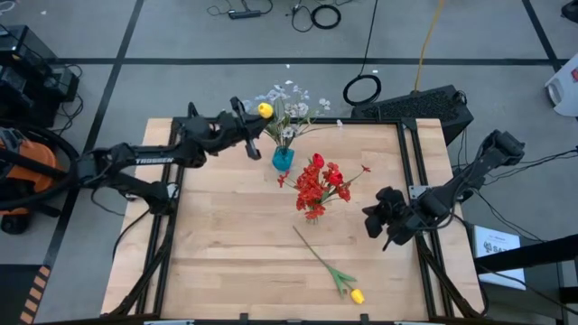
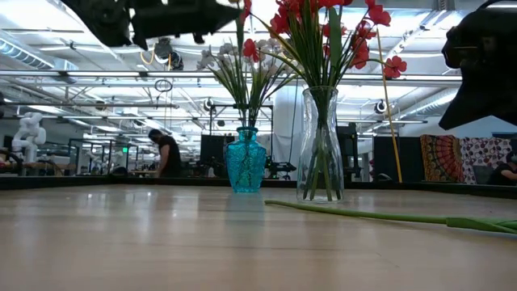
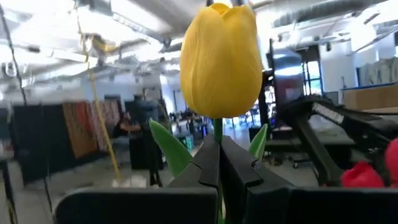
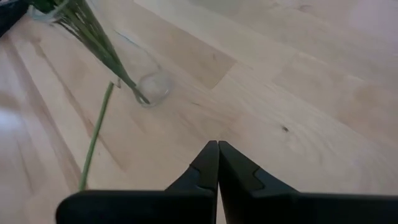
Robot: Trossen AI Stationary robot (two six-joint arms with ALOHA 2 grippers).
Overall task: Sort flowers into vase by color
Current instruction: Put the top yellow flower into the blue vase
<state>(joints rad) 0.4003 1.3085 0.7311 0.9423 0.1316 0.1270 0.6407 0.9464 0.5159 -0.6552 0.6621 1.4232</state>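
My left gripper (image 1: 256, 116) is up in the air beside the blue vase (image 1: 283, 159), shut on a yellow tulip whose bloom (image 1: 265, 109) shows above its fingers. The blue vase (image 2: 246, 162) holds sprays of pale white blossoms (image 1: 291, 97). A clear glass vase (image 2: 321, 145) holds the red flowers (image 1: 318, 185). A second yellow tulip (image 1: 332, 271) lies flat on the table near its near edge, bloom (image 1: 358, 295) toward the right. My right gripper (image 1: 372, 224) hovers shut, right of the clear vase, touching nothing. My left gripper pinches the yellow tulip's stem (image 3: 217, 126) between its two fingers (image 3: 205, 163), just under the bloom (image 3: 221, 59). The fingers come in about level from the table's left. The tulip stands upright in the hold, lifted clear; the gripper hides the stem below.
Bare wood lies on the table's left half (image 1: 217, 244). The lying tulip's stem (image 4: 94, 140) runs close to the clear vase's base (image 4: 152, 87). Black rails frame the table edges (image 1: 411, 162). People and equipment show in the room far behind.
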